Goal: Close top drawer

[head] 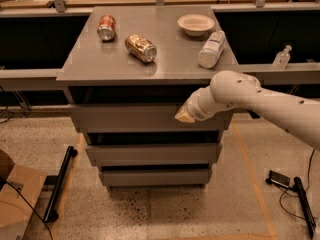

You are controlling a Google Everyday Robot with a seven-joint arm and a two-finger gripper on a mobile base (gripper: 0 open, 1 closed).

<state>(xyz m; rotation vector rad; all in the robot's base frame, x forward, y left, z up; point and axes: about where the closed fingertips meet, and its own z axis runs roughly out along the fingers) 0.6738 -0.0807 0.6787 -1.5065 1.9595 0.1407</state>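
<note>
The top drawer (125, 118) is the widest grey front of the cabinet, just under the grey top. It stands pulled out a little, with a dark gap above it. My gripper (184, 115) comes in from the right on a white arm. Its tan tip rests against the right part of the drawer's front panel, near its upper edge.
On the cabinet top (150, 64) lie a red can (106, 27), a gold can (140, 48), a white bowl (195, 24) and a clear bottle (211, 49). Two narrower drawer fronts (152, 154) sit below. A black bar (59, 184) and a cardboard box (15, 204) lie on the floor at left.
</note>
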